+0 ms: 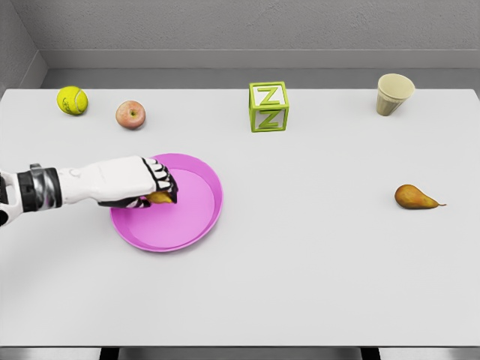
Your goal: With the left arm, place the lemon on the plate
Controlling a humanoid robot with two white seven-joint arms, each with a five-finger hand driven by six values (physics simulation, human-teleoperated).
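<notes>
White tabletop [300, 262] carries the pink plate [180, 225], over whose left side the left hand [142, 184] curls around what seems the lemon [160, 198], so lower it gently and spread the fingers for a clean release.

Left arm — white, segmented, with a dark metallic wrist band — enters from the left edge and reaches rightward, roughly level. Left five-finger hand [142, 184] held palm down, fingers [161, 180] curled closed around a small yellow-orange object — knuckles uppermost.
</notes>
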